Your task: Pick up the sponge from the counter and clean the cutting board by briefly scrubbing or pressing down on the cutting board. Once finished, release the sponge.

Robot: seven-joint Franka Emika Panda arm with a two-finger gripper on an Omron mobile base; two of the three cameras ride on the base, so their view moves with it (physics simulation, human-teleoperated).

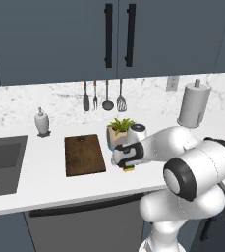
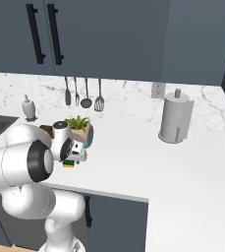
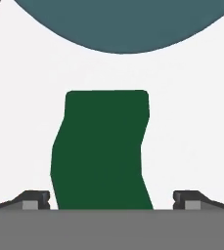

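Note:
The sponge (image 3: 101,151) lies on the white counter (image 1: 50,184), its dark green top facing the hand camera and its outline looking a little wavy. My gripper (image 3: 111,201) is open, lowered over the sponge, with a fingertip on each side and a small gap to each. From the base, the gripper (image 1: 128,165) sits right on the sponge (image 1: 129,169), whose yellow edge peeks out below the hand. The sponge (image 2: 69,164) also shows under the gripper (image 2: 73,158). The dark brown cutting board (image 1: 84,154) lies flat to the left of the gripper.
A potted plant (image 1: 119,130) in a beige pot (image 3: 123,24) stands just behind the sponge. A paper towel roll (image 1: 193,105) stands at the back right. A soap dispenser (image 1: 42,122) and the sink (image 1: 1,162) are to the left. Utensils (image 1: 103,96) hang on the backsplash.

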